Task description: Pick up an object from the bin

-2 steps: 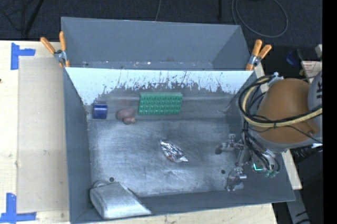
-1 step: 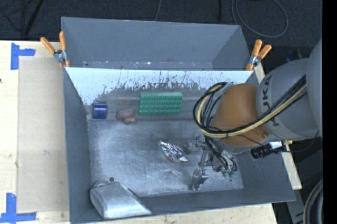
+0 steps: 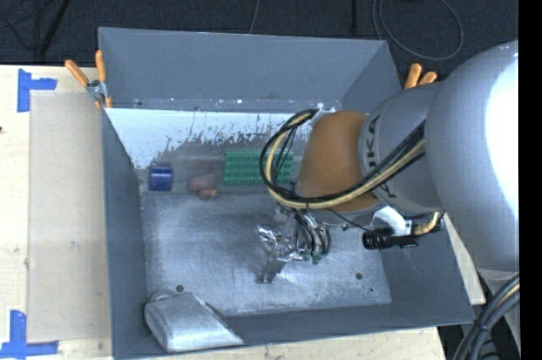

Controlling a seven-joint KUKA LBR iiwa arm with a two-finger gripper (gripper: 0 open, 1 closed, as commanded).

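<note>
My gripper point(image 3: 276, 255) is low over the bin floor, a little right of the middle, over bare metal. The nearest thing is a green studded block point(image 3: 248, 168) against the back wall, up and to the left of it. A small brownish-pink lump point(image 3: 203, 185) lies just left of the green block. Further left along the back wall sits a small blue block point(image 3: 160, 178). I see nothing held in the gripper.
A flat grey-white pad point(image 3: 188, 321) lies in the front left corner of the bin. The arm with its orange-brown cover and looped cables comes in from the right and hides the right rear part of the floor.
</note>
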